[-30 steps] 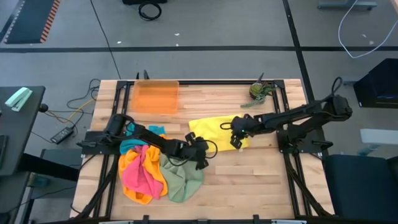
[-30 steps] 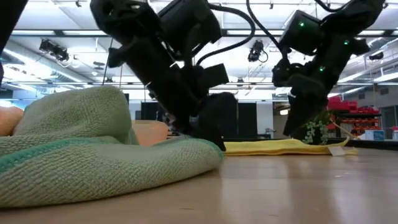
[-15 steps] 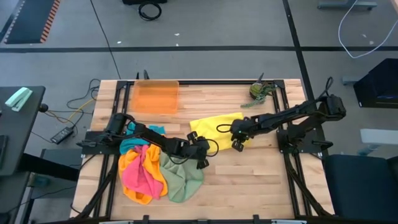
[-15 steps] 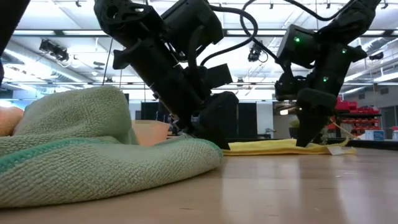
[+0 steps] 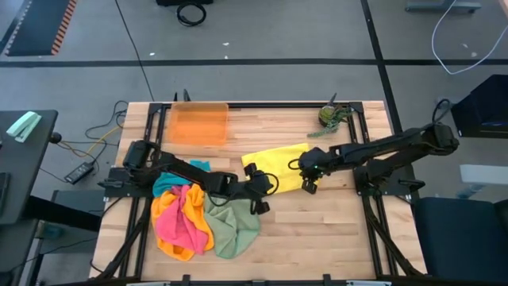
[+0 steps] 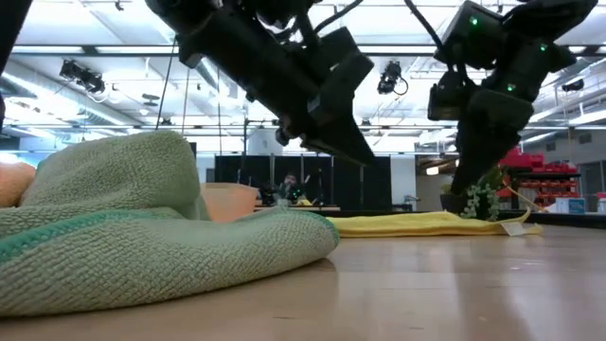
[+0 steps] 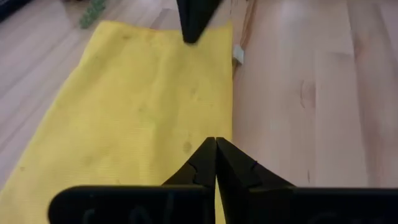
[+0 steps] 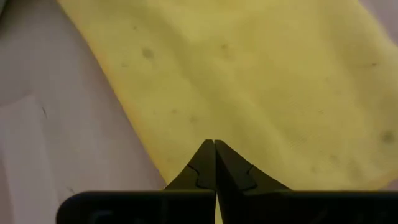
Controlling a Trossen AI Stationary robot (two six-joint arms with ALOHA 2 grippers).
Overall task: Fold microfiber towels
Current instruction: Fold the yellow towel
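Left pincer (image 5: 248, 170) lifted off yellow towel (image 5: 232, 224), now empty, closed

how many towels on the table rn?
5 visible. Yellow towel lies flat at the table's centre, between both arms. Teal towel, orange towel, pink towel and green towel sit heaped at front left. More may be buried in that heap.

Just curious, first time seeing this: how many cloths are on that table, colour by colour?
Yellow towel: 1, lying flat
Orange towel: 1
Pink towel: 1
Teal towel: 1
Green towel: 1
Total: 5 towels; the last four lie heaped together.
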